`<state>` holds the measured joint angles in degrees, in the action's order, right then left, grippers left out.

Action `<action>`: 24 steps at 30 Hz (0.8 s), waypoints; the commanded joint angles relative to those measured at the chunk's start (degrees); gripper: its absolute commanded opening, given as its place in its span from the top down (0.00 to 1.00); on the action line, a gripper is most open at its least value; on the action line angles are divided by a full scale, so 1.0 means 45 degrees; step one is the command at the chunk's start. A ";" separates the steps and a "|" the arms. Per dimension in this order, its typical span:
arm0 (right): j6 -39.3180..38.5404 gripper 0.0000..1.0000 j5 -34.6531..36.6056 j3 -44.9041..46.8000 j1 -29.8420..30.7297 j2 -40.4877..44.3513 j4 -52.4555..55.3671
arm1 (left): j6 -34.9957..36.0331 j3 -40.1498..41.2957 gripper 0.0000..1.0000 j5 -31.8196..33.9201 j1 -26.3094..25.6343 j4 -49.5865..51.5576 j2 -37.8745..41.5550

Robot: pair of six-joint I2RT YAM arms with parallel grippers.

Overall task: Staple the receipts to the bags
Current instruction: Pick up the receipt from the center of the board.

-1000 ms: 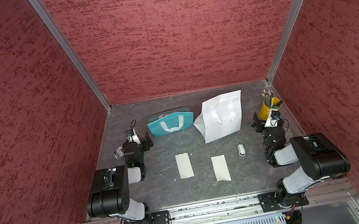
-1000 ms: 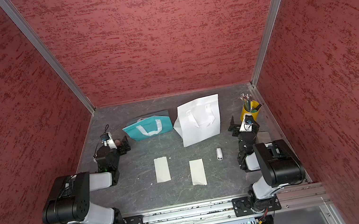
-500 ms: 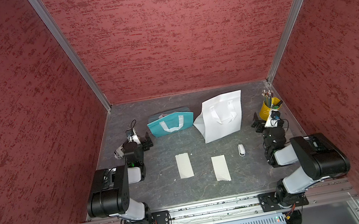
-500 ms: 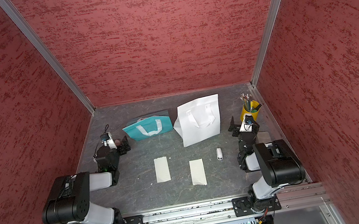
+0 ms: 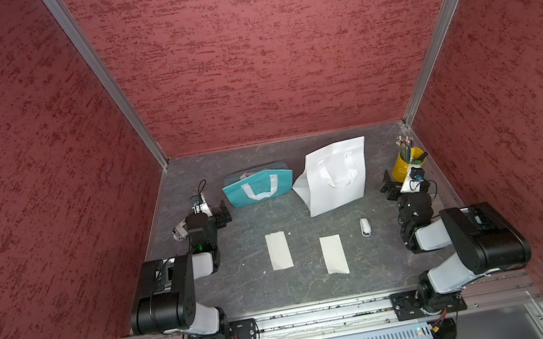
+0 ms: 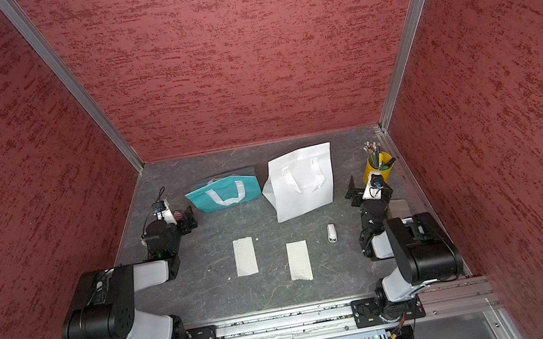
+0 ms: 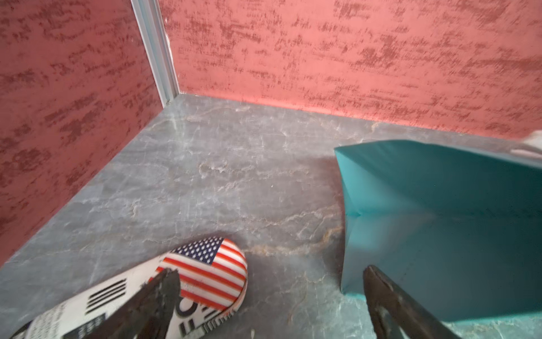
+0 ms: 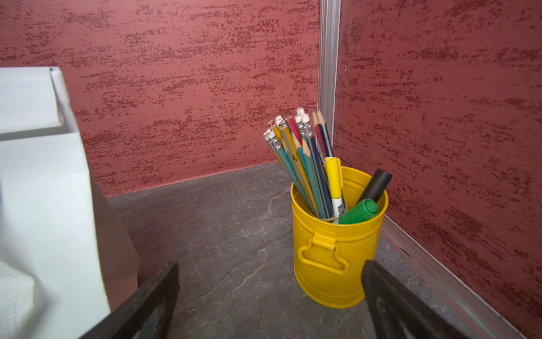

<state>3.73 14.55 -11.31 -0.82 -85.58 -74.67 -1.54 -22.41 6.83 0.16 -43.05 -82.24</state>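
Start at the left hand (image 5: pixel 222 216), mid-left of a top view: spread wide, gripping nothing, parked low just beside the teal bag (image 5: pixel 257 184), with a flag-printed tube (image 7: pixel 211 264) close by one finger. Same for the right hand (image 5: pixel 389 187), mid-right: wide, empty, facing a yellow cup (image 8: pixel 331 264) of pencils, with the white bag (image 5: pixel 335 178) alongside. Looks like a rest pose, out at the edges so as to leave the middle of the worktop (image 5: pixel 247 295) free.

Outward to centre frame: left receipt (image 5: pixel 279 251) and right receipt (image 5: pixel 334 254) lying flat and apart, below the bags, touching neither. Stapler (image 5: pixel 365 226) lying right of them, nearest the right hand, so probably meant for that side to fetch. Nothing stapled yet; judged as the very start.
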 commanded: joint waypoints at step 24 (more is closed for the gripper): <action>-0.1843 0.25 -0.6618 -0.4132 0.6617 0.5911 1.3115 | -1.0177 -0.4339 0.02 0.0532 -0.9403 2.0246 1.0620</action>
<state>-2.96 -8.84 -28.27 26.11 -59.02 -21.19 -35.18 -44.01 5.06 -35.75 40.29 -32.97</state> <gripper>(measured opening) 0.779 0.979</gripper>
